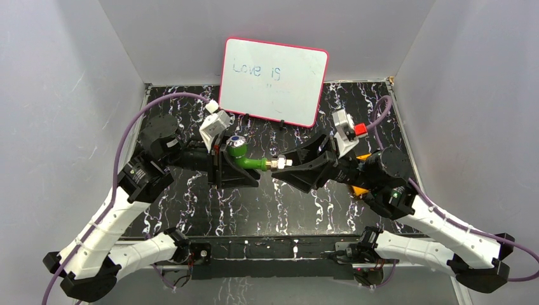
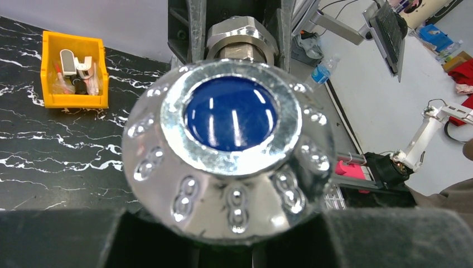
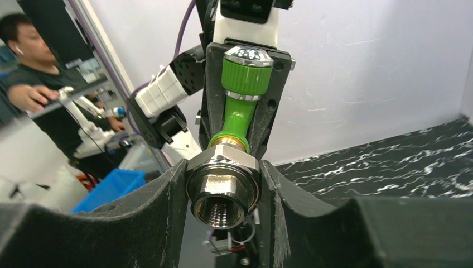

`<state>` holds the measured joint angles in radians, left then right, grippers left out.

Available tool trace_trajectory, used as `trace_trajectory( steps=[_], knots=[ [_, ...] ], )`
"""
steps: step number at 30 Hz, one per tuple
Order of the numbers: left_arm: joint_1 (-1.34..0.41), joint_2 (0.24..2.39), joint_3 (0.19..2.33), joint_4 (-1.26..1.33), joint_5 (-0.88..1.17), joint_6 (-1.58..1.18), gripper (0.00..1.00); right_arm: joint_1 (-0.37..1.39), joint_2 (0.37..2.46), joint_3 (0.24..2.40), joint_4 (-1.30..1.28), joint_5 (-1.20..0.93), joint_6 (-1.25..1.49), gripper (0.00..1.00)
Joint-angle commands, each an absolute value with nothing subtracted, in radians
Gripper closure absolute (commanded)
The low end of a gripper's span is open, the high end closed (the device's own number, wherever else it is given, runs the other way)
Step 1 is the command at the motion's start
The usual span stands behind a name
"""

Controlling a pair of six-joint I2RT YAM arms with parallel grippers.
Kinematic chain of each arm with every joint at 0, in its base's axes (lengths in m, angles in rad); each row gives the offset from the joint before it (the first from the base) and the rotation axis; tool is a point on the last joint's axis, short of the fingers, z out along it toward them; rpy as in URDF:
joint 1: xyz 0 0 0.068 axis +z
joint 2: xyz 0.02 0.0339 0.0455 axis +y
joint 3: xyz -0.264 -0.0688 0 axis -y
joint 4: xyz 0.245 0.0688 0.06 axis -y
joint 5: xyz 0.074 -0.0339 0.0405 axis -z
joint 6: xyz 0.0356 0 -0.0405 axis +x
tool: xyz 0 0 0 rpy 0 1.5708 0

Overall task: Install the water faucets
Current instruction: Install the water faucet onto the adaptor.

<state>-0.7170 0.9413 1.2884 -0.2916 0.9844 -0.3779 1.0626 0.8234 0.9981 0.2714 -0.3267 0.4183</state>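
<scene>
Grey walls box in black marbled table; whiteboard leans at far wall. Left gripper clamped on green tap, mid-table, off the surface. Right gripper pinches its silver end fitting. Yellow bin sits on table.

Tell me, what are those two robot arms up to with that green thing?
The two arms are holding one small green tap between them, in the air above the black marbled table. The left arm has its jaws shut on the green body at the end with the blue-and-silver knob. The right arm has its jaws closed on the threaded metal fitting at the other end. Whether the fitting is being turned cannot be told from this one moment.
</scene>
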Motion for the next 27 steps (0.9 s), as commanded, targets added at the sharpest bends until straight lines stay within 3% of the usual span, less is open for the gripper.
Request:
trace_trajectory(
  steps=[1,27],
  knots=[
    [-0.732,0.943,1.333,-0.237,1.034,-0.365,1.00,1.062,0.861,0.986,0.299,-0.199,0.615,1.00],
    [-0.731,0.944,1.334,-0.284,1.019,-0.178,1.00,1.062,0.920,1.121,0.036,-0.141,1.103,1.00]
  ],
)
